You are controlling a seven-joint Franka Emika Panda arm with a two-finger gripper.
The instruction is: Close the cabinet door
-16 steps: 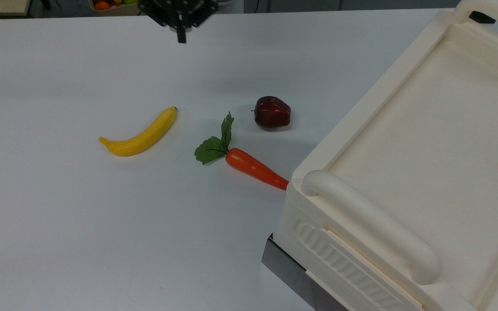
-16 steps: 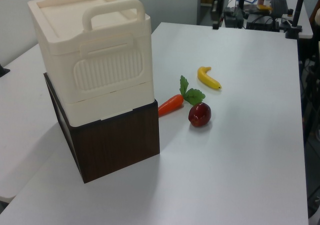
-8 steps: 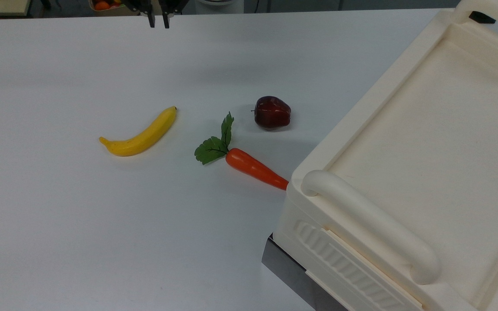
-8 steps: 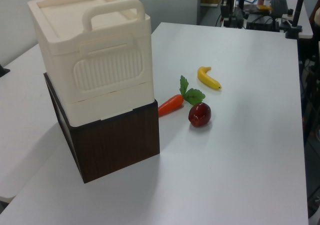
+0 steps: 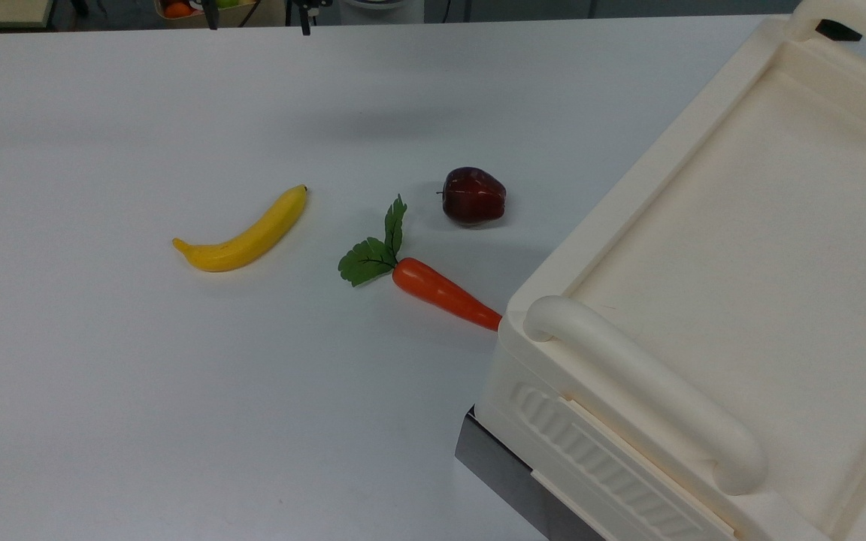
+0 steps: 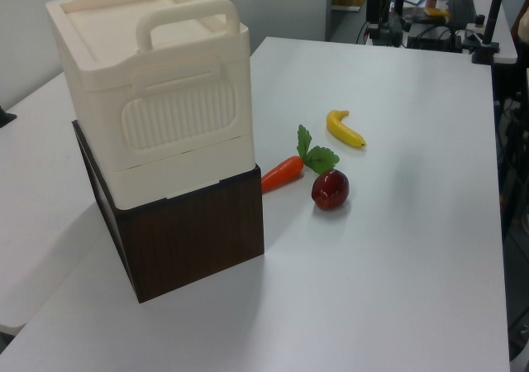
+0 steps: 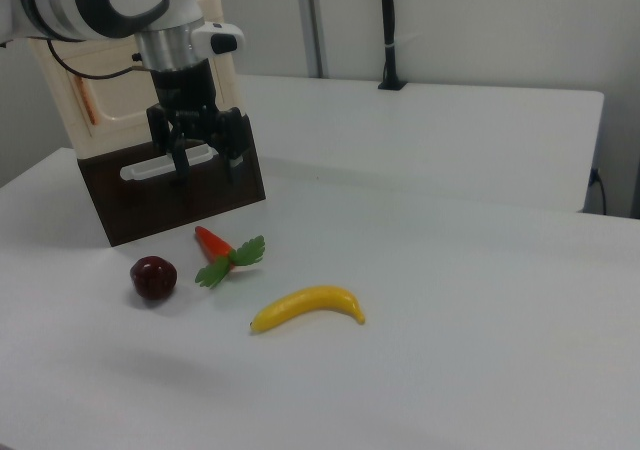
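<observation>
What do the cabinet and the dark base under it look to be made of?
The cabinet: seemingly moulded cream plastic with a smooth matte finish, judging by its rounded handle bars and ribbed panel. The base: dark brown with wood grain streaks, possibly veneer or laminate; its look leaves that open.

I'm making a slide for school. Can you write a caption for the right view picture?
Robot gripper hangs open above a white table with a carrot, apple and banana, cream cabinet behind.

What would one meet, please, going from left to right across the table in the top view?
banana → carrot → apple → cabinet
</observation>
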